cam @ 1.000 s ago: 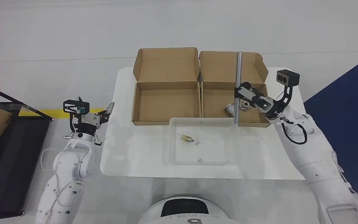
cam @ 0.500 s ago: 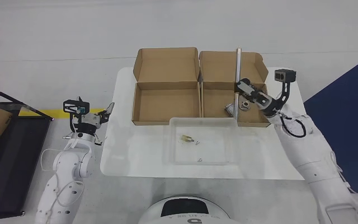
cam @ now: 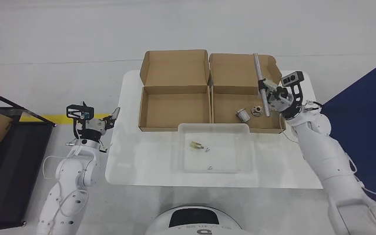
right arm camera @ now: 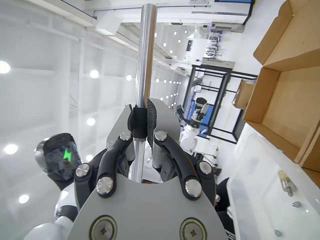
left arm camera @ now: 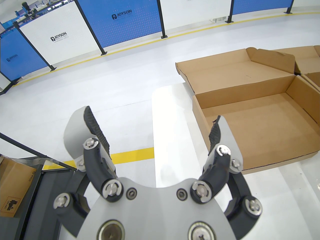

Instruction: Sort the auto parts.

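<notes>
On the far left, my left gripper hangs off the left edge of the table, jaws spread wide and holding nothing. Moving right, the left box has taken no part that I can make out. Just nearer than the two boxes sits the clear tray, with a bolt-like part and two small fasteners left to sort. The right box already holds two round metal parts. Above its right side my right gripper is clamped tight on the long metal rod, gripping it near its middle. I judge the job around halfway: rod to place, tray to finish.
</notes>
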Controlling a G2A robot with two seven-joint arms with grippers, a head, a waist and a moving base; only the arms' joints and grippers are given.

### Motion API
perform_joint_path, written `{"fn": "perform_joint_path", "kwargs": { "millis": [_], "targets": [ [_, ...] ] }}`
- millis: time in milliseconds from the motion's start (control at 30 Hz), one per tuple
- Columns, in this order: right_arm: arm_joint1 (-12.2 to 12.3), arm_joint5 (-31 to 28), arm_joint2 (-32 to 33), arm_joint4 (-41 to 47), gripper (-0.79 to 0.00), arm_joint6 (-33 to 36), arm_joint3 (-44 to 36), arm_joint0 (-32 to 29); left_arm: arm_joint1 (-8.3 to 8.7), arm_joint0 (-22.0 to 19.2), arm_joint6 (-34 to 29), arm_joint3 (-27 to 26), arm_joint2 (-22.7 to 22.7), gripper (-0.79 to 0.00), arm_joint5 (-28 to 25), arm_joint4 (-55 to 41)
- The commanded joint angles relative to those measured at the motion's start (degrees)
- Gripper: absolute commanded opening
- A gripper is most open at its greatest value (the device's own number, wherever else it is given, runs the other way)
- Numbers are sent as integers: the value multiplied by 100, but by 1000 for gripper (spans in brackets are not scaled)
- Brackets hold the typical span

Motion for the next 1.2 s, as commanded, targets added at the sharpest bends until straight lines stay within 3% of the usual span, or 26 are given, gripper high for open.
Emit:
{"fn": "perform_joint_path", "kwargs": {
  "millis": [0, 267, 433, 667, 767, 1067, 1167],
  "targets": [
    [-42, 137, -21, 210, -785, 220, 196, 78, 0, 0, 0, 0, 0, 0, 0, 0],
    [-178, 184, -35, 414, -785, 594, 738, 330, 0, 0, 0, 0, 0, 0, 0, 0],
    [-212, -360, 38, 71, -785, 374, 923, 386, 0, 0, 0, 0, 0, 0, 0, 0],
    [-211, -1597, 199, -1024, -785, -1153, 977, 236, 0, 0, 0, 0, 0, 0, 0, 0],
    [-215, -1844, 258, -1350, -785, -1694, 855, 95, 0, 0, 0, 0, 0, 0, 0, 0],
    [-174, -1772, 515, -1746, -785, -1933, 682, -154, 0, 0, 0, 0, 0, 0, 0, 0],
    [-142, -1524, 541, -1838, -785, -1464, 639, -218, 0, 0, 0, 0, 0, 0, 0, 0]
  ]
}}
